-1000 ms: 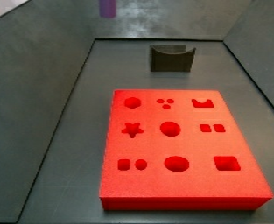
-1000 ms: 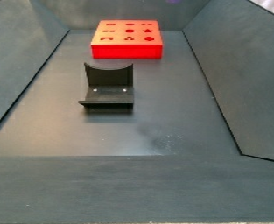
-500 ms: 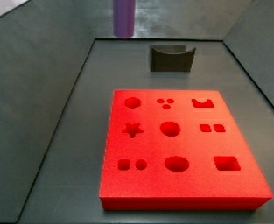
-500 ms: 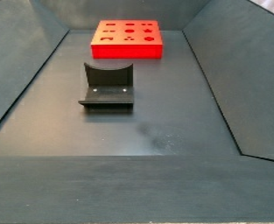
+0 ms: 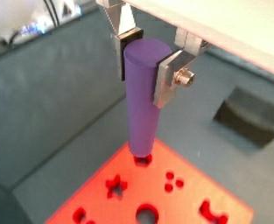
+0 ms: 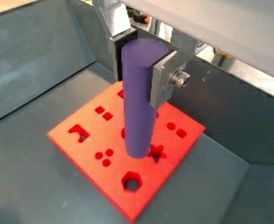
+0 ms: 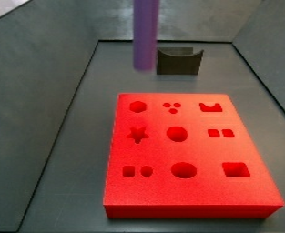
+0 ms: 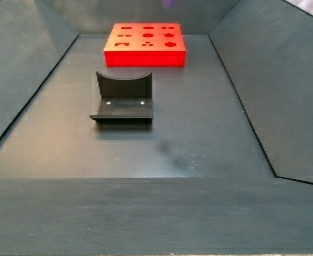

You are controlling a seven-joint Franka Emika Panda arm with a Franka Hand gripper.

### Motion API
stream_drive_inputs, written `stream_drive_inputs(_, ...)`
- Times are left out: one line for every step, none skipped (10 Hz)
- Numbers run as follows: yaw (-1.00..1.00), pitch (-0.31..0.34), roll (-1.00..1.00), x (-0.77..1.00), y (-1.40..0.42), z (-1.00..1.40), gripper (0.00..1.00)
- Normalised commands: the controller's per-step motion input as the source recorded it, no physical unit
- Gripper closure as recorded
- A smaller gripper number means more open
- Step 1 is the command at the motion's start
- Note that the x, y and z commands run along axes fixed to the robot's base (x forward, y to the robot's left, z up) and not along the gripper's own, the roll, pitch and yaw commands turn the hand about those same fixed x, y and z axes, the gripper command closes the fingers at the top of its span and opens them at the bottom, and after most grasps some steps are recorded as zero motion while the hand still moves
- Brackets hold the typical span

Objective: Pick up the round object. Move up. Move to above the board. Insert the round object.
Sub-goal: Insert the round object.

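A lab test rig: grey walled bin [image 8: 159, 150], a fixture [image 8: 123, 97], jaws [image 5: 147, 54] overhead

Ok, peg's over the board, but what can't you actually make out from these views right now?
- Gripper: cut off by the top edge in both side views; only the round object shows there.
- Round object's lower tip: in both wrist views it overlaps the board, so its height above the holes is unclear.
- Target hole: hidden behind the round object in the second wrist view.
- Fixture: details too dark.
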Motion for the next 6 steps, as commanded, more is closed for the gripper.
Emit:
stream_drive_inputs(0.0,-0.077,0.02,0.61,-0.53,-1.0,1.0)
stream_drive_inputs(0.0,-0.069,0.03,0.61,-0.53,-1.0,1.0)
stream_drive_inputs(-0.03,-0.106,0.05,0.75,-0.54,-1.0,1.0)
stream_drive_inputs(-0.07,-0.094,0.11,0.89,-0.43,-0.95,1.0)
stream_drive_inputs(-0.23,-0.019,0.06,0.85,-0.17,-0.45,1.0)
stream_drive_inputs(-0.29,0.041,0.06,0.75,0.0,-0.13,1.0)
